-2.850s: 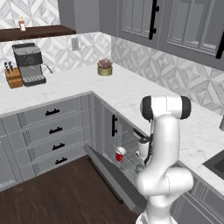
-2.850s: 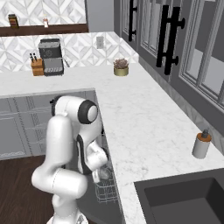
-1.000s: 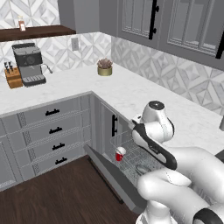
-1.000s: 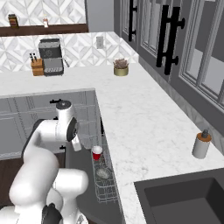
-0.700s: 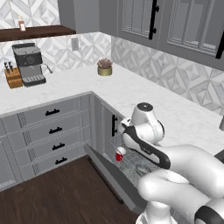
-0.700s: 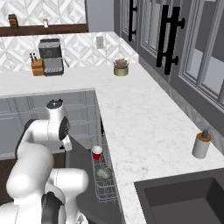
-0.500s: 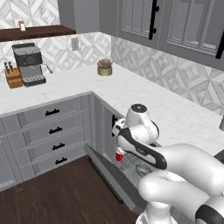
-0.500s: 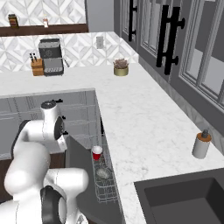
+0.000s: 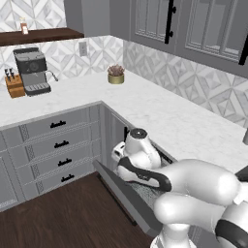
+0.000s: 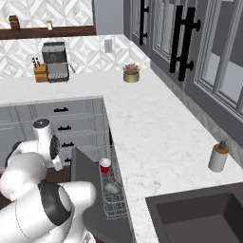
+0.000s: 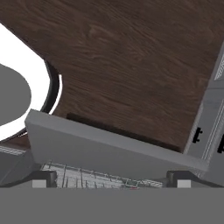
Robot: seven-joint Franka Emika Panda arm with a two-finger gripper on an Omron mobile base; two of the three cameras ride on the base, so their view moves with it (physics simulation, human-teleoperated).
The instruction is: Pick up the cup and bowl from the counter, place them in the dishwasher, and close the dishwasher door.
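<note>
The red cup (image 10: 105,165) stands in the dishwasher's wire rack (image 10: 114,205), and the grey bowl (image 10: 112,188) lies in the same rack just nearer the camera. The dishwasher door (image 9: 127,193) hangs open, sloping out over the floor. In the hand view my gripper (image 11: 111,181) is open with nothing between its fingertips (image 11: 43,179), and it looks down over the door's outer edge (image 11: 109,148) and its black handle (image 11: 122,130). Rack wires and a sliver of red show just beneath. My arm's bulk (image 9: 145,164) hides the rack in the left base view. The white counter (image 10: 142,123) carries neither cup nor bowl.
Grey drawer cabinets (image 9: 58,145) flank the dishwasher on the left, over dark wood floor (image 9: 63,213). On the counter stand a coffee machine (image 9: 31,70), a knife block (image 9: 14,85), a plant pot (image 10: 131,73) and a soap dispenser (image 10: 218,156). A sink (image 10: 199,216) lies nearby.
My arm has swung out from above the rack, leftward and lower, over the open door's outer edge. Cup and bowl stay in the rack. The jaws stay open.
</note>
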